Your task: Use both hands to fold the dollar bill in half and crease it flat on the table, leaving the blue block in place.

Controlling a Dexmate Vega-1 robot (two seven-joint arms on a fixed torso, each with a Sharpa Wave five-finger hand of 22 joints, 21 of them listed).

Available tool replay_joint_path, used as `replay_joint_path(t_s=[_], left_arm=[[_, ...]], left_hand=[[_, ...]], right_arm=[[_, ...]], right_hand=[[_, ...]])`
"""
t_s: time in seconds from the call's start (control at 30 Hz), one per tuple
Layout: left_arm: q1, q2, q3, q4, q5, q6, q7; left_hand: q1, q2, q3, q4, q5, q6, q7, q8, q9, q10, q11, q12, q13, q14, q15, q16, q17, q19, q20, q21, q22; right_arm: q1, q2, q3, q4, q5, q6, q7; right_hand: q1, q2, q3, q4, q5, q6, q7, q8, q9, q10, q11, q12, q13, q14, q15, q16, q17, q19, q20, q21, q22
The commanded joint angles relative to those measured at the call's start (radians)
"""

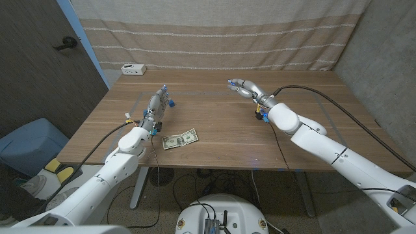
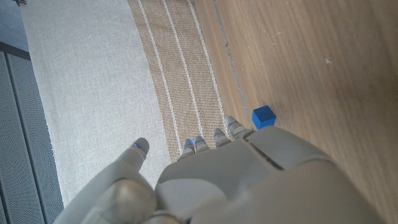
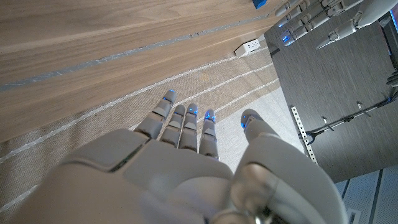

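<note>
Wood-grain worktop (image 1: 227, 117) carries a dollar bill (image 1: 180, 139) lying flat and unfolded near the front edge, left of the middle. From the head view, the left hand (image 1: 158, 104) hangs over the left part of the worktop, behind the bill and apart from it, fingers extended and holding nothing. A blue block (image 1: 172, 103) sits just beside its fingertips; whether they touch is hard to tell at this size. The right hand (image 1: 244, 87) hovers over the far middle, fingers spread and empty. A white power strip (image 1: 134, 69) lies at the far left corner.

The left wrist view shows the blue block (image 2: 263, 117) close to the fingers (image 2: 221, 135).

In the right wrist view the fingers (image 3: 186, 121) are splayed over a striped curtain (image 3: 112, 124).
</note>
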Motion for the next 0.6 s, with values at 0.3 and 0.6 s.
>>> replay_joint_path(t_s=[0.3,0.6], left_arm=[[0.013,0.006,-0.004,-0.016,0.000,0.002,0.008],[0.014,0.007,0.000,-0.023,0.003,0.007,0.009]], left_hand=[[0.003,0.048,0.003,-0.004,0.002,-0.007,-0.002,-0.005,0.003,-0.016,-0.002,-0.002,0.003,-0.048,-0.002,0.000,0.003,0.004,0.002,-0.004,0.004],[0.003,0.048,0.003,-0.004,0.002,-0.007,-0.003,-0.006,0.003,-0.015,0.002,-0.003,0.003,-0.048,-0.002,-0.001,0.003,0.005,0.003,-0.006,0.004]], right_arm=[[0.027,0.001,-0.038,-0.009,-0.079,0.015,0.031],[0.038,-0.002,-0.057,-0.016,-0.128,0.025,0.054]], right_hand=[[0.017,0.004,0.011,-0.003,0.000,0.021,0.001,0.000,0.004,0.025,-0.003,-0.002,0.004,0.017,-0.007,0.010,0.005,0.012,0.001,0.003,0.004],[0.025,0.005,0.015,-0.006,0.001,0.039,0.002,0.003,0.004,0.038,-0.003,0.000,0.004,0.027,-0.010,0.013,0.005,0.020,-0.002,0.005,0.004]])
